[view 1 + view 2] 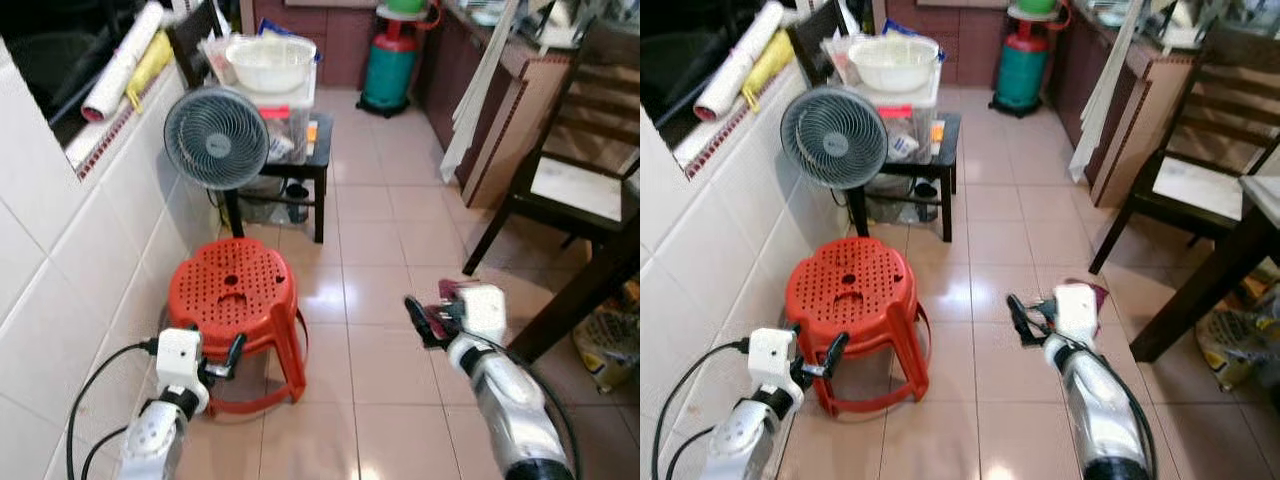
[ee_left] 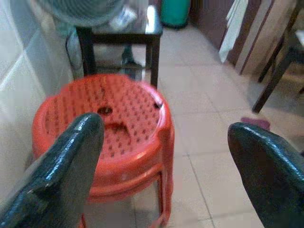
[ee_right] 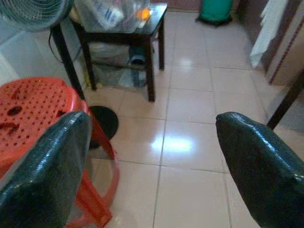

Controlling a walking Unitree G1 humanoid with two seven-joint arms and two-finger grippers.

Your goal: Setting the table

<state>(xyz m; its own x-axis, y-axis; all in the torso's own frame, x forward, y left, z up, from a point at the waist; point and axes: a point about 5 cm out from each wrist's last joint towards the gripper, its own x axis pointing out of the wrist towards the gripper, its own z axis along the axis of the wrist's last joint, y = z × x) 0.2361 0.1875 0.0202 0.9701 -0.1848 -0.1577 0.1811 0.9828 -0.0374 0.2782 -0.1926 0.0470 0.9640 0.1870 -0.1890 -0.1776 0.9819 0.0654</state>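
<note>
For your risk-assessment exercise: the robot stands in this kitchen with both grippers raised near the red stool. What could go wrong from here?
1. The left gripper, open, hovers beside the stacked red stools; a clumsy advance could probably knock them over.
2. The standing fan is just behind the stools, with its base on the floor; a shoved stool might topple it.
3. The right gripper, open, hangs over glossy floor tiles near the dark chair; walking on could clip a chair leg.
</note>
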